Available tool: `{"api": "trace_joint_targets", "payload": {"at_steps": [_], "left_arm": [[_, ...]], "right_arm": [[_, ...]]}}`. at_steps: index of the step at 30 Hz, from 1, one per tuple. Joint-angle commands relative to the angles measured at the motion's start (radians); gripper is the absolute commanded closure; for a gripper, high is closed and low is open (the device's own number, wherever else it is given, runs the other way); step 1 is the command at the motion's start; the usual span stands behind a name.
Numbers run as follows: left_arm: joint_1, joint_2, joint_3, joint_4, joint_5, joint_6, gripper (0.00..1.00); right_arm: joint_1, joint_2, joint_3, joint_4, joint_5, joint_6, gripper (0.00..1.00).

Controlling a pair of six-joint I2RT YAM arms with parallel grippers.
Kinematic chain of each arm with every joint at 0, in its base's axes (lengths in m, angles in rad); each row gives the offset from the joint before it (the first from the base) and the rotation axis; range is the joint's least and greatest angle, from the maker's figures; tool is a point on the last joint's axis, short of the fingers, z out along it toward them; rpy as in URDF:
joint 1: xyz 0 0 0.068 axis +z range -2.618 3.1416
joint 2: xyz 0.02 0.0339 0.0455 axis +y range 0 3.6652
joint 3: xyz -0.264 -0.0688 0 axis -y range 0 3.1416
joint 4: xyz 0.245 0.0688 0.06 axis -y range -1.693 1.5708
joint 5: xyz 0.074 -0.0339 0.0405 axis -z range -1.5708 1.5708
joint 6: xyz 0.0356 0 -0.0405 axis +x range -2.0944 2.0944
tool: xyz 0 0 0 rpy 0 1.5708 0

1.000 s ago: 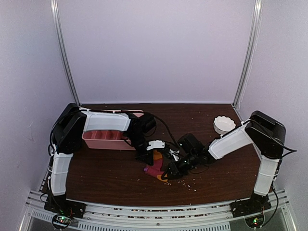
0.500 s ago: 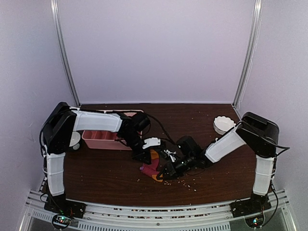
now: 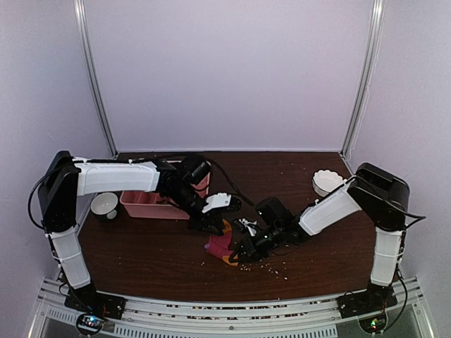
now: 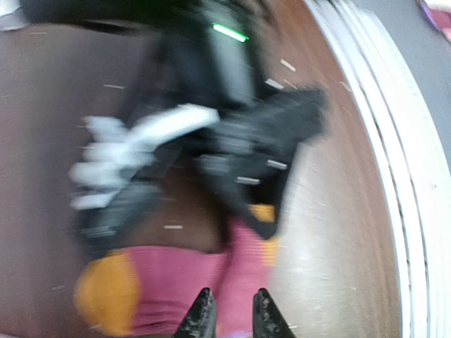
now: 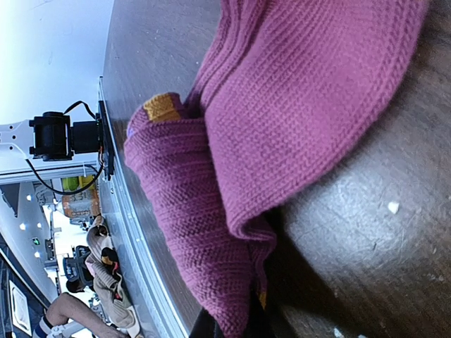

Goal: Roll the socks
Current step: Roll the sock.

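The socks (image 3: 220,244), soft ribbed knit in magenta and orange, lie rumpled and folded near the middle of the front edge of the counter (image 3: 141,260), with crumb-flecked dark wood on both sides. The left tool (image 4: 231,318) stands narrowly parted over the fabric. The right tool (image 3: 244,251) is closed, pinching a fold.

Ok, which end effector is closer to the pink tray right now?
Left. The left end effector is just off the pink tray's front right corner, at the socks. The right end effector sits farther right, on the socks' other side.
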Motion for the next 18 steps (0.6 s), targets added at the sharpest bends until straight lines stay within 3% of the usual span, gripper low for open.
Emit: {"api": "trace_joint_targets", "payload": {"at_steps": [1,5,9,13,18], "left_arm": [[-0.078,-0.004,-0.061,-0.029,-0.018,0.107,0.84],[-0.126,-0.033,-0.164,0.095,-0.098,0.139,0.92],[-0.129,0.018,-0.145,0.124,-0.189,0.083,1.00],[-0.124,0.034,-0.144,0.131,-0.262,0.036,1.00],[-0.092,0.039,-0.139,0.094,-0.221,0.016,1.00]], "right_arm": [[-0.008,0.021,-0.001,-0.153,0.101,0.029,1.00],[-0.009,0.032,0.007,-0.132,0.084,0.061,1.00],[-0.011,0.029,-0.004,-0.113,0.084,0.077,1.00],[-0.013,0.029,-0.025,-0.082,0.083,0.086,1.00],[-0.013,0.030,-0.037,-0.059,0.074,0.091,1.00]]}}
